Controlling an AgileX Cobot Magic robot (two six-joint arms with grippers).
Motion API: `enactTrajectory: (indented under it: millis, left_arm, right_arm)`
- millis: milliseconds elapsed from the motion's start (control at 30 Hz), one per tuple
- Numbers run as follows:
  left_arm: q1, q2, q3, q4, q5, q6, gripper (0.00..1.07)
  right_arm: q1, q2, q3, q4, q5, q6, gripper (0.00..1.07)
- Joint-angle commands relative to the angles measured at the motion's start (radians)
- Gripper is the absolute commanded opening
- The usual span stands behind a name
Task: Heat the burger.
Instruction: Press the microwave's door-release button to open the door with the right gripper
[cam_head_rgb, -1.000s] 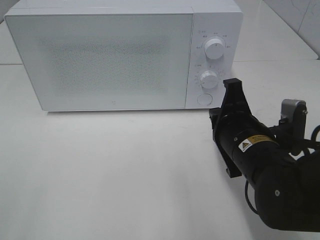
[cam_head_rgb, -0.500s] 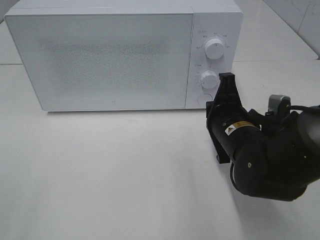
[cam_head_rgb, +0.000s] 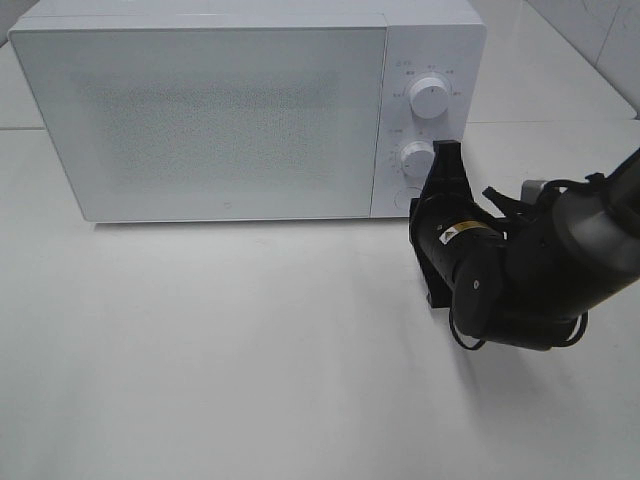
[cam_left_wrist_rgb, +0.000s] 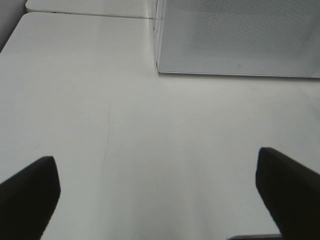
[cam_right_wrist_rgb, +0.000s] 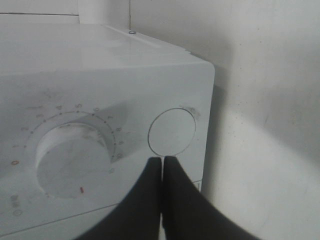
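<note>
The burger is out of view. A white microwave (cam_head_rgb: 230, 110) stands at the back of the table with its door closed. My right gripper (cam_head_rgb: 446, 152) is shut and holds nothing. Its tips sit at the control panel, just beside the lower dial (cam_head_rgb: 416, 158) and the round button (cam_head_rgb: 405, 198). Seen from the right wrist, the shut fingertips (cam_right_wrist_rgb: 162, 161) point at the lower edge of the round button (cam_right_wrist_rgb: 172, 132), with the dial (cam_right_wrist_rgb: 75, 160) beside it. My left gripper (cam_left_wrist_rgb: 156, 165) is open over bare table, in front of the microwave's corner (cam_left_wrist_rgb: 160, 70).
An upper dial (cam_head_rgb: 430, 97) sits above the lower one on the panel. The white table (cam_head_rgb: 220, 340) spreads out in front of the microwave. A tiled wall shows at the back right.
My right arm has moved left and closer to the microwave's control panel, bringing the shut fingertips up to the lower dial and button. The microwave door stays closed.
</note>
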Motion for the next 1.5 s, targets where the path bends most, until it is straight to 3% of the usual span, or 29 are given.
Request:
enactTrajectory:
  millis: [33, 1500]
  left_arm:
    - [0.001, -0.005, 0.006, -0.008, -0.009, 0.002, 1.0]
    - [0.001, -0.005, 0.006, -0.008, -0.009, 0.002, 1.0]
  right_arm:
    - [-0.013, 0.014, -0.023, -0.028, 0.022, 0.01, 0.0]
    - [-0.059, 0.178, -0.201, -0.013, 0.031, 0.003, 0.0]
